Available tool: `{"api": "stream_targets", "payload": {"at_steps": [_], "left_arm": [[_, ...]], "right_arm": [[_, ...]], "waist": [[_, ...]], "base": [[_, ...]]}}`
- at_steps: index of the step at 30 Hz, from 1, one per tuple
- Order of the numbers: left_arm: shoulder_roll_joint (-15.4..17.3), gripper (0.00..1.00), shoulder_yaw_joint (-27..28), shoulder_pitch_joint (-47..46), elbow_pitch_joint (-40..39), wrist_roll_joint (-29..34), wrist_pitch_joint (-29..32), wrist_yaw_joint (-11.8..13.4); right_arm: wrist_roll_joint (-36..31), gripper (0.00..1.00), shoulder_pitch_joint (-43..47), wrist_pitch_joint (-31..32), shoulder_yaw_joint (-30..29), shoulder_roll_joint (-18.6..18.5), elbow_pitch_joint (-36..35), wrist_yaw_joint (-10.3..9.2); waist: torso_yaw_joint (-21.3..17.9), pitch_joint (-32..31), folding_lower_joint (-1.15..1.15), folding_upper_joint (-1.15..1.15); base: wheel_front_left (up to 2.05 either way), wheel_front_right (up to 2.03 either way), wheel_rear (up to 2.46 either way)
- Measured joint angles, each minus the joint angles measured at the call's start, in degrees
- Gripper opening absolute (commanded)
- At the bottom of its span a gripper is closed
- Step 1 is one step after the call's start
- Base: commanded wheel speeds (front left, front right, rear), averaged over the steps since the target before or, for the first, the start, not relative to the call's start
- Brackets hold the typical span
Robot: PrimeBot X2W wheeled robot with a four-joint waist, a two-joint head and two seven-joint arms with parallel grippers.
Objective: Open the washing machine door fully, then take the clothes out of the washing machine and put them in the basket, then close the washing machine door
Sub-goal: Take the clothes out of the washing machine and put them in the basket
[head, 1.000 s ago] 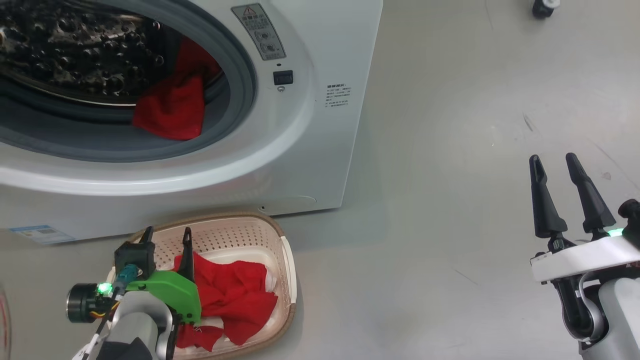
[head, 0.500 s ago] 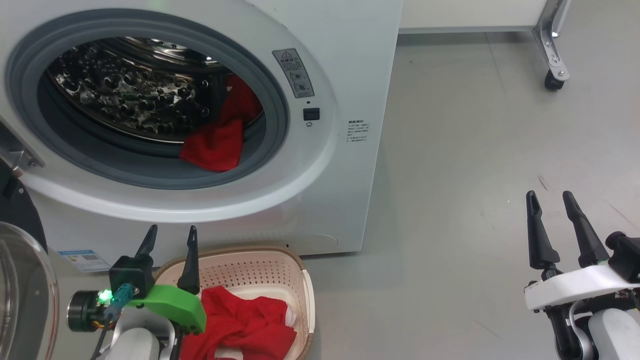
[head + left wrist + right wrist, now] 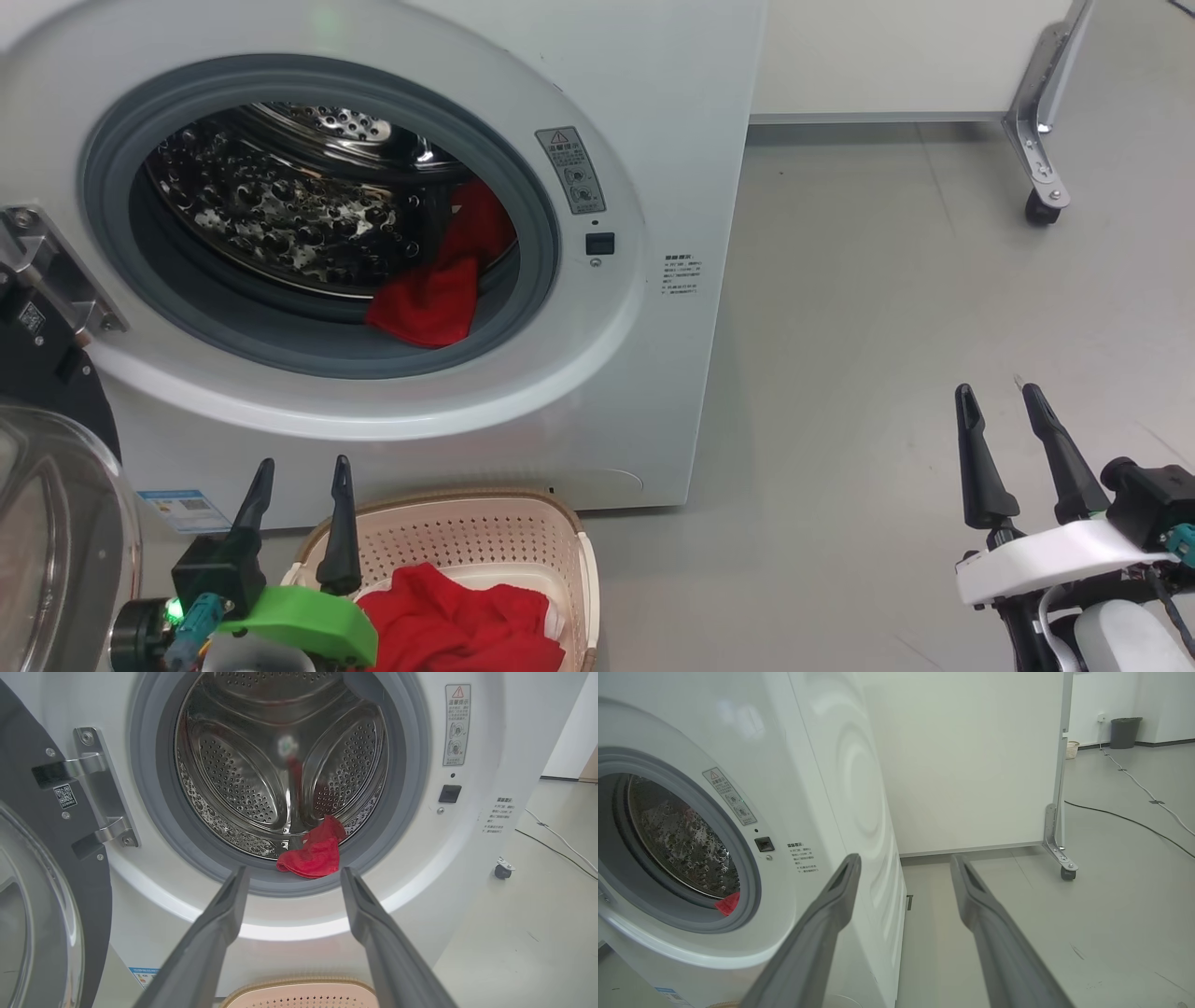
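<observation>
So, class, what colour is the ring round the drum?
Grey; the ring shows best in left wrist view.

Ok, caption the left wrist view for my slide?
Open left gripper aimed into the washing machine at a red garment inside.

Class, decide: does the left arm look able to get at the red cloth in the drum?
Probably yes: the door stands swung aside, and the open left gripper faces the red cloth at the drum mouth, nothing between.
</observation>
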Motion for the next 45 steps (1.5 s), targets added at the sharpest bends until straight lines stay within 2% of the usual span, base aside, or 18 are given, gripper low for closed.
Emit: {"api": "stream_targets", "payload": {"at_steps": [20,45], "left_arm": [[0.08,1.0,-1.48,5.82,-6.59,-0.48,-0.01,1.63],[0.24,1.0,-2.13,7.82,-9.49,-0.46,-0.01,2.92]], "right_arm": [[-0.93,1.0,1.08,0.0,0.59,0.85,0.02,0.0],[-1.35,1.0,1.08,0.0,0.59,1.1,-0.13,0.0]], "waist": [[-0.35,-0.94,0.0,0.0],[-0.59,-0.5,0.0,0.0]], "base": [[0.0,0.0,0.0],[0.0,0.0,0.0]]}}
